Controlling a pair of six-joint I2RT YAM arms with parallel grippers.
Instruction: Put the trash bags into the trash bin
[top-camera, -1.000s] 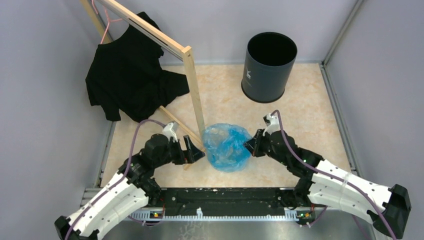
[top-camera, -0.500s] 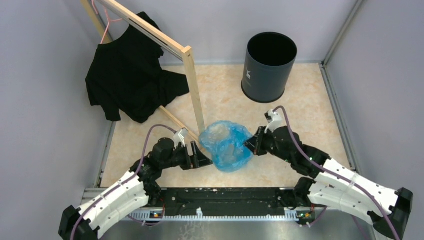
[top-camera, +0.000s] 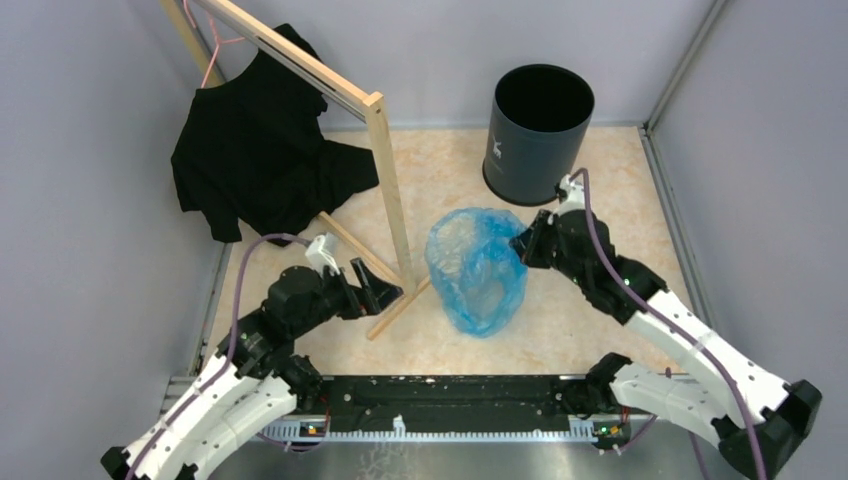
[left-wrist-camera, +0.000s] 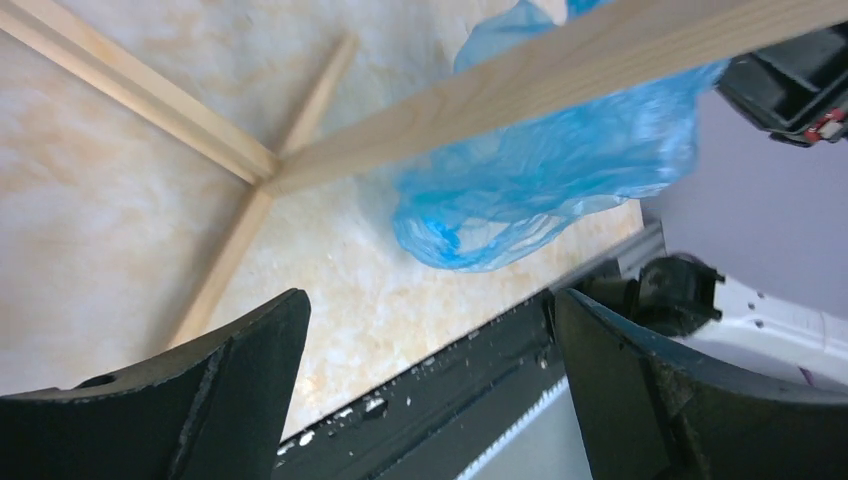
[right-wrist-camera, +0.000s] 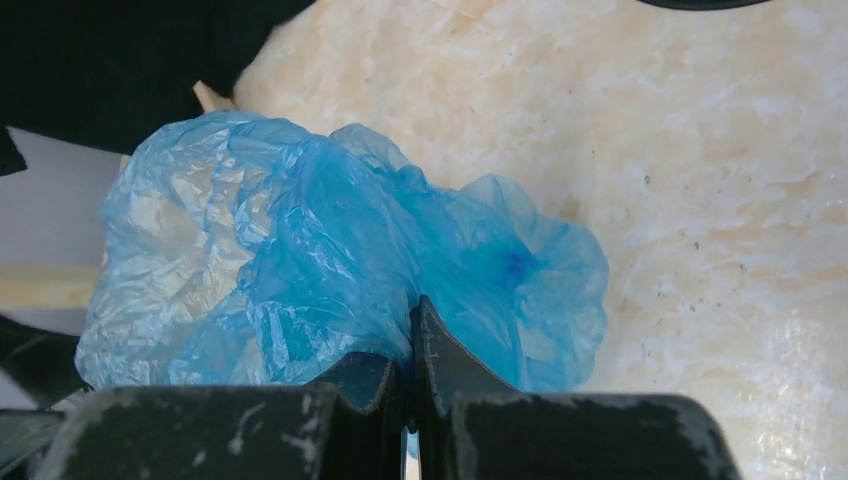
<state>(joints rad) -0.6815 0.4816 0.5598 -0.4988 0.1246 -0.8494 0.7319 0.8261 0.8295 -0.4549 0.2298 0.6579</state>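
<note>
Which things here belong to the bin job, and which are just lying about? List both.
Job in hand:
- blue trash bag, pinched by the right gripper
- trash bin
- left gripper, open and empty

Lying about:
- black garment
- wooden frame

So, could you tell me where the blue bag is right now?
In the top view, the bag is mid-table, pinched by the right gripper, just right of the wooden post and in front of the bin.
</note>
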